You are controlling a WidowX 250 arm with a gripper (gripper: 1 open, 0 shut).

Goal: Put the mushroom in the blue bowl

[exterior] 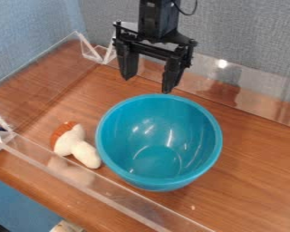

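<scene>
Step in hand: the approach, pick not started. My jaws [151, 80] stand wide apart with nothing between them, raised by the back rim of the blue bowl [159, 143]. Mushroom [75, 145] lies on its side on the table [245, 186], just off the bowl's left side as the camera sees it, orange-brown cap toward the back, pale stem pointing to the front and toward the bowl. Can't tell if stem and bowl touch.

Next move, my call: travel over to the mushroom at a height that clears the rim, line up across the cap or stem, go down open, then close. Tight spot is the bowl side: a finger coming down there could catch the wall and shove the bowl. Grabbing nearer the cap looks safer.

Containers: one bowl, upright, open side up, no contents visible, just glare spots inside. Wide mouth, so the drop should be forgiving once I've got a grip.
</scene>
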